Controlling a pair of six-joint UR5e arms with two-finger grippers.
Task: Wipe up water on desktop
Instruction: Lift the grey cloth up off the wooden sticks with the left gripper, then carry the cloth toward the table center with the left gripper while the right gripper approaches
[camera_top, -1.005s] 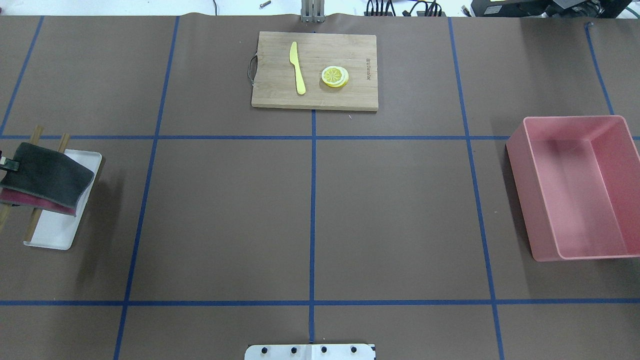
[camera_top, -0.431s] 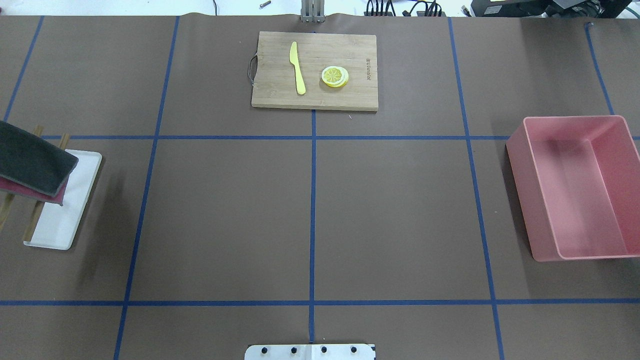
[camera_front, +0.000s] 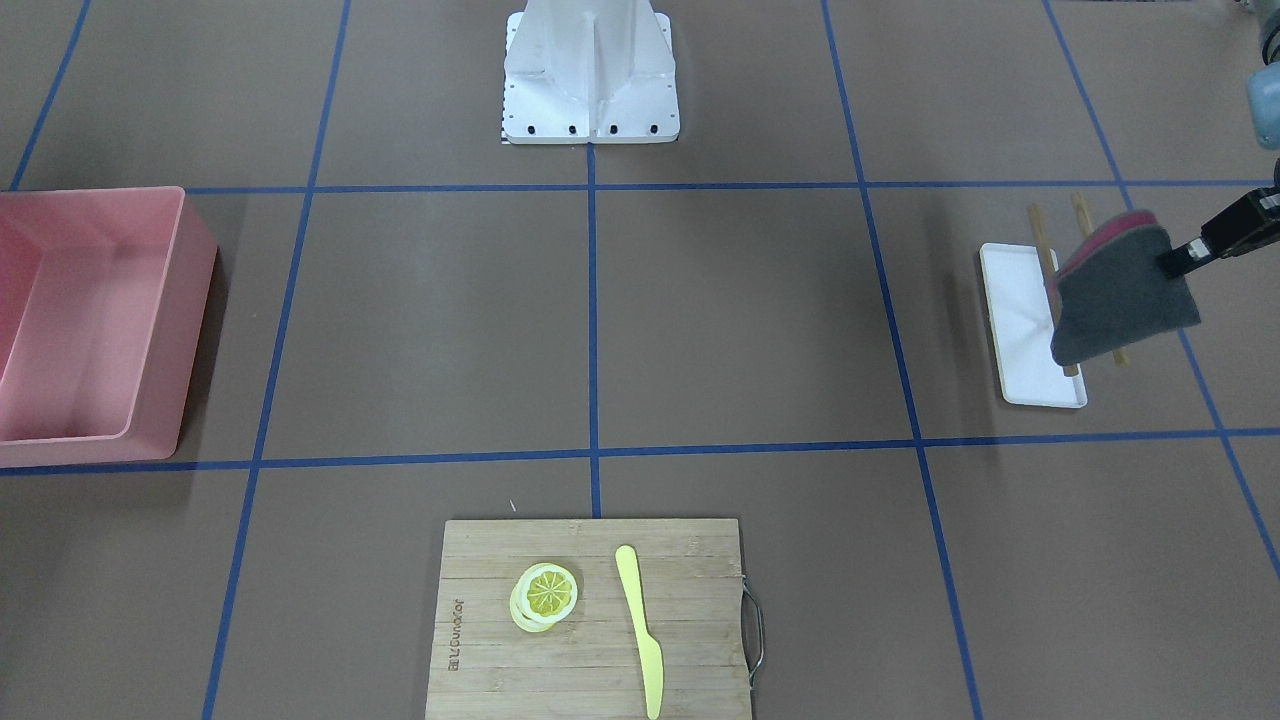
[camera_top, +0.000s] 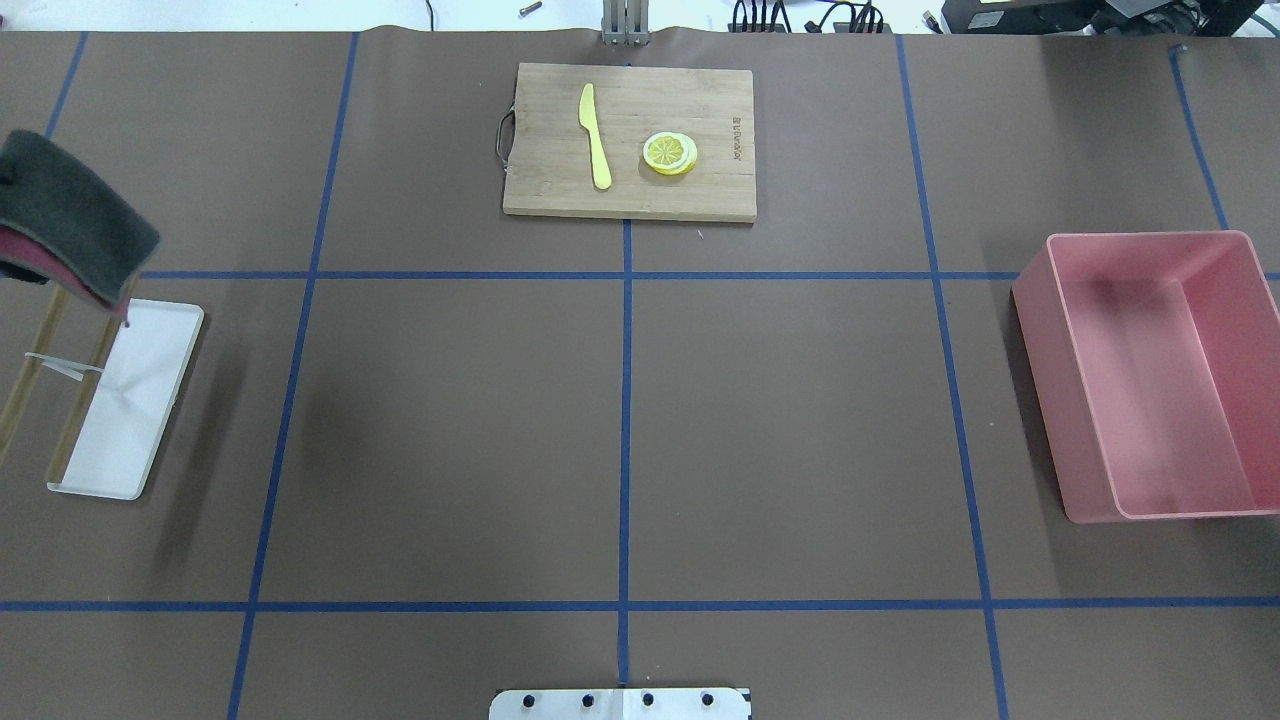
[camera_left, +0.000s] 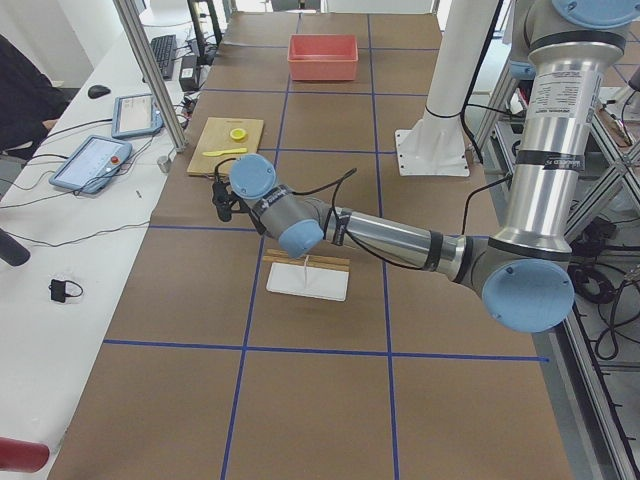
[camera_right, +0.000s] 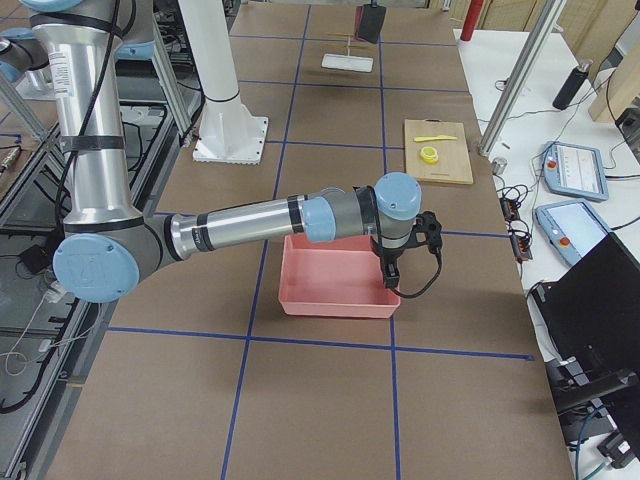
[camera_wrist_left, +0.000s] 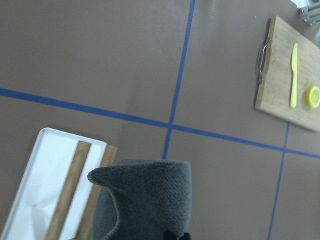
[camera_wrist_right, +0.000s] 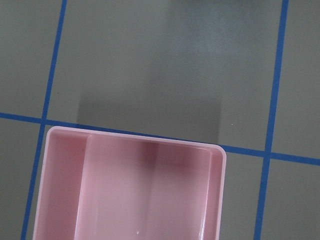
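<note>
The desktop (camera_top: 450, 430) is a flat, matte brown, blue-gridded surface.

The desktop (camera_top: 450, 430) looks like matt brown paper, crossed by smooth blue tape. The grey cloth (camera_front: 1120, 295) is fuzzy, with a crimson underside. The white tray (camera_top: 150, 400) and pink bin (camera_top: 1040, 340) are smooth plastic. The cutting board (camera_top: 680, 100) is grained bamboo with a metal handle (camera_top: 501, 138).

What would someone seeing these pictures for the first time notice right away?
The grey cloth dangles in the air from the left end effector, near the white tray at the robot's left table end. The pink bin sits at the opposite end, and a bamboo cutting board with a lemon slice and yellow knife lies at the far edge.
</note>
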